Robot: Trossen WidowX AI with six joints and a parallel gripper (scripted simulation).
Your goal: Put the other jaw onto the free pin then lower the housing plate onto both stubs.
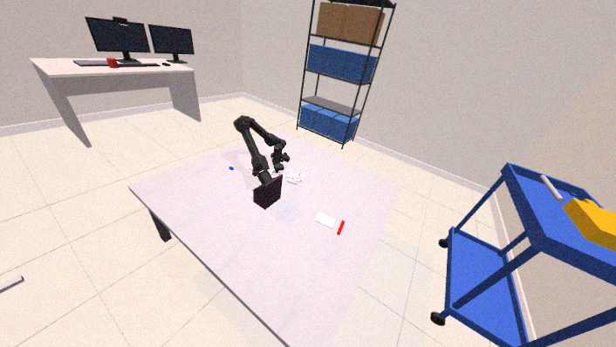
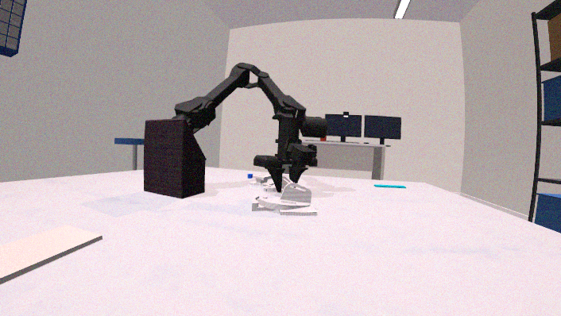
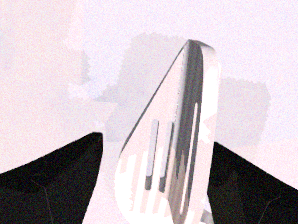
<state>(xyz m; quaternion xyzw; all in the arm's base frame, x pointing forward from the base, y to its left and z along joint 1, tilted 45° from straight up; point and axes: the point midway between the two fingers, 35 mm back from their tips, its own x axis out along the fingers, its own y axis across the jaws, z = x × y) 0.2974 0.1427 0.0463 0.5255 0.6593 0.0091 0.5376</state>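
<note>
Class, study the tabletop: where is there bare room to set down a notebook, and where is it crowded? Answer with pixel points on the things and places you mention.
Bare stretches: in the exterior view, between the dark base block (image 1: 267,192) (image 2: 163,159) and the pale flat panel (image 1: 325,220) (image 2: 52,248); also right of the white parts (image 1: 295,176) (image 2: 295,196), before the cyan strip (image 2: 389,186). Crowded: around those parts, beneath the gripper (image 2: 288,186) (image 3: 154,147).

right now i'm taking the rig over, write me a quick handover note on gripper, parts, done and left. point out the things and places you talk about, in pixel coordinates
Gripper (image 1: 282,163) (image 2: 287,186) (image 3: 154,147): part-open, fingers either side of a slotted white piece (image 3: 165,150), a gap on its left in the wrist view; no grip yet.
Parts: white assembly (image 1: 295,176) (image 2: 270,204) on the table under the gripper; more white parts (image 1: 251,170) (image 2: 264,179) beyond it. Can't tell jaws from housing plate.
Done: one jaw on its pin, per the task; pins and gear mesh can't be checked here.
Left: probably grip, seat the other jaw, lower the plate level, back away.
</note>
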